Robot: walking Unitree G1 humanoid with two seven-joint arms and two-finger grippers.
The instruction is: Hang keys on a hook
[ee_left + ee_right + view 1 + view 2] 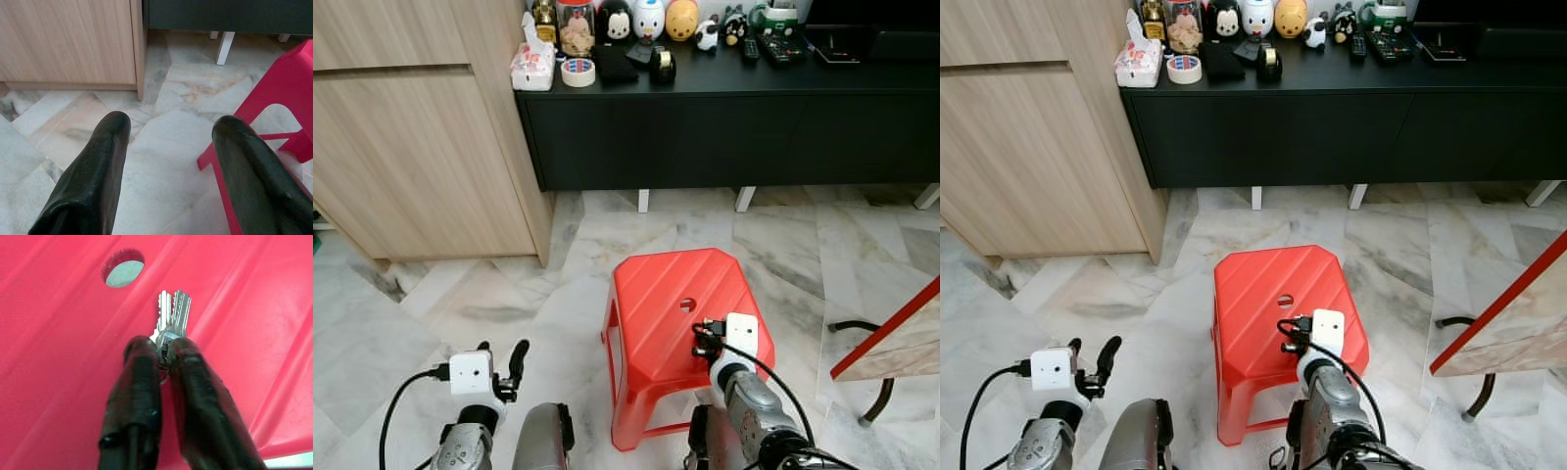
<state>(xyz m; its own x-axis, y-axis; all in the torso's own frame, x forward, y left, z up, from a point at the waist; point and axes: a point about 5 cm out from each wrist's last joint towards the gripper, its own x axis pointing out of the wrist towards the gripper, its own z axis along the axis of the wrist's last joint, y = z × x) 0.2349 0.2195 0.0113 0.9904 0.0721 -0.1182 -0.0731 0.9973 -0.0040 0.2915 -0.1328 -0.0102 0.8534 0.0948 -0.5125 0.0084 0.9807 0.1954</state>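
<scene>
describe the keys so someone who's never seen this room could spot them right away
Start at the red plastic stool on the marble floor in front of the black cabinet. Just above its seat, near the round hole, the right pincer is shut on the keys. They are two silver keys with toothed blades side by side, the one shiny metal thing against the red.

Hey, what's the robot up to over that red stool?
The robot stands over a red plastic stool on a marble floor. Its right gripper is shut on a small bunch of silver keys, holding them just above the stool's seat, near the round hole in it. The left gripper is open and holds nothing, off to the stool's left over the floor. A black cabinet with toys and remotes on top stands ahead. No hook can be made out, so the hanging is yet to be done.
</scene>
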